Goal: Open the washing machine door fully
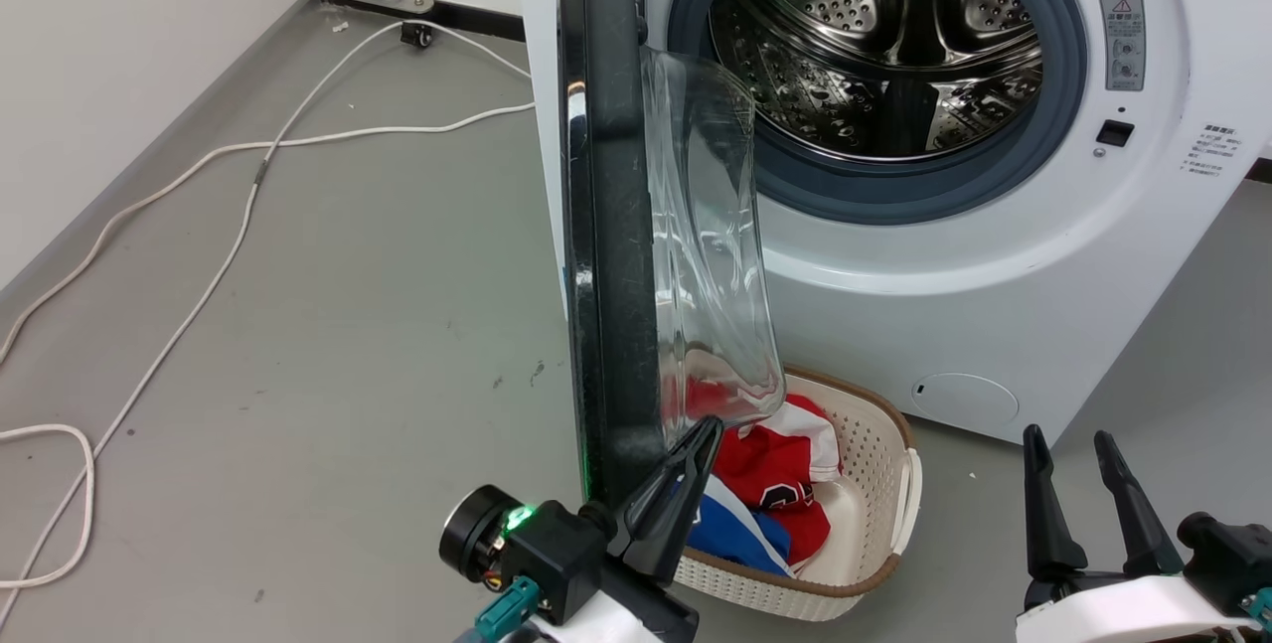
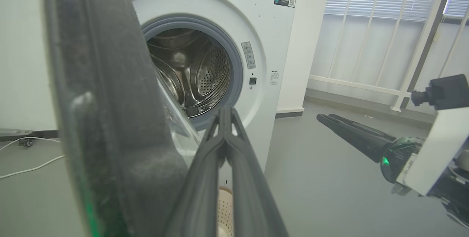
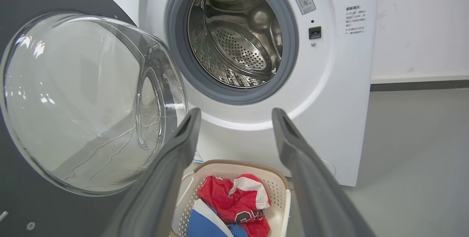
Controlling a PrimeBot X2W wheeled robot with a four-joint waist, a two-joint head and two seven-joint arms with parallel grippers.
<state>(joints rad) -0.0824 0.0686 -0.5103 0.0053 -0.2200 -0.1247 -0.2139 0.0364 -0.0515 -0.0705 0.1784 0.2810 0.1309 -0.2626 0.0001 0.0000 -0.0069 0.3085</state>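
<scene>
**Left gripper** (image 1: 708, 432): the jaws are pressed together at the tips, with nothing between them. The washing machine door (image 1: 606, 226) stands edge-on in the head view, swung out roughly square to the front of the washing machine (image 1: 994, 305). The door's black rim lies immediately to the left of the jaws. The tips sit at the lower inner face of the door, where the rim meets the glass bowl window (image 1: 711, 255). The pictures do not confirm whether the tips touch the door. In the left wrist view the rim runs up the left side of the joined fingers (image 2: 199, 189). The steel drum (image 2: 194, 72) lies ahead of the tips and slightly to their left.

**Right gripper** (image 1: 1068, 436): the jaws are spread wide and hold nothing. It is well apart from the door, to the door's right. In the right wrist view the glass bowl window bulges just outside the left finger (image 3: 172, 163). The grey gasket (image 3: 234, 96) and the drum mouth lie ahead, above the gap between the tips.

**Other items**: a white laundry basket (image 1: 899, 484) stands on the floor under the door's lower edge, to the right of the left jaws. In the right wrist view it appears below and between the right jaws. It holds a red garment (image 1: 775, 474) and blue cloth (image 1: 735, 524).
</scene>
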